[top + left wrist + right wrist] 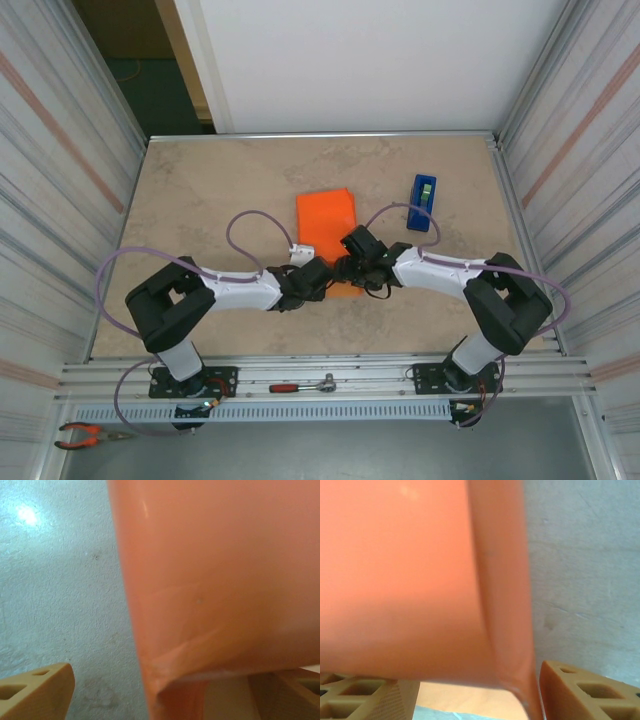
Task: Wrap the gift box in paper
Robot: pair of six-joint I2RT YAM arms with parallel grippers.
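The orange paper (326,214) lies at mid table, folded into a flat block shape. The gift box is hidden under it. Both grippers meet at its near end. My left gripper (322,277) comes from the left and is open. In its wrist view the paper (215,570) hangs over the wide gap of this gripper (162,682), with the left finger (35,695) well clear of it. My right gripper (352,262) comes from the right, jaws apart around a raised fold of paper (410,580). The right finger (585,690) sits just beside the fold's edge at the gripper (480,680).
A blue tape dispenser (423,202) stands right of the paper. A ratchet (305,385) lies on the front rail and pliers (88,435) at the lower left. Corrugated walls close in both sides of the tan tabletop (200,200).
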